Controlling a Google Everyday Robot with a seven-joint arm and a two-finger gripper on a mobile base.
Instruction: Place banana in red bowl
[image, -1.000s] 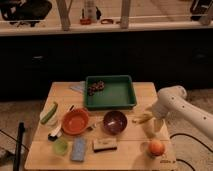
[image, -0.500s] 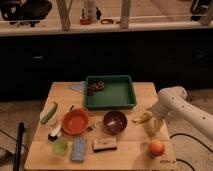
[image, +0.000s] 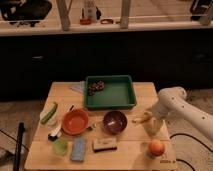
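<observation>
One short, curved, pale yellow banana (image: 141, 119), lying flat on the light wooden table (image: 62, 95), slim end pointing toward picture left. Placed on the camera side of the green rectangular plastic tray (image: 117, 97), just off that tray's front right corner. Not in either bowl.

Counted on the table:
- one banana
- two bowls: one round red-orange bowl (image: 75, 121) and one round dark maroon bowl (image: 114, 121)
- one green tray, with one dark cluster of small round fruit (image: 95, 87) in its back left corner
- one round orange fruit (image: 156, 146), well in front of the tray's right front corner
- one long green vegetable (image: 49, 112), off the tray's left side
- one small pale green cup (image: 60, 145), one blue oblong sponge (image: 78, 148) and one tan rectangular block (image: 105, 144), all well in front of the tray, nearest the camera

Red-orange bowl in front of the tray's left front corner. Maroon bowl in front of the middle of the tray's front edge, between red-orange bowl and banana.

One white robot arm (image: 185, 107), reaching in from picture right of the tray. Pale gripper (image: 151, 126) at its end, down at table level off the tray's right front corner, right at the banana's thicker end and overlapping it. Impossible to tell how wide the gripper stands or whether it has hold of the banana
</observation>
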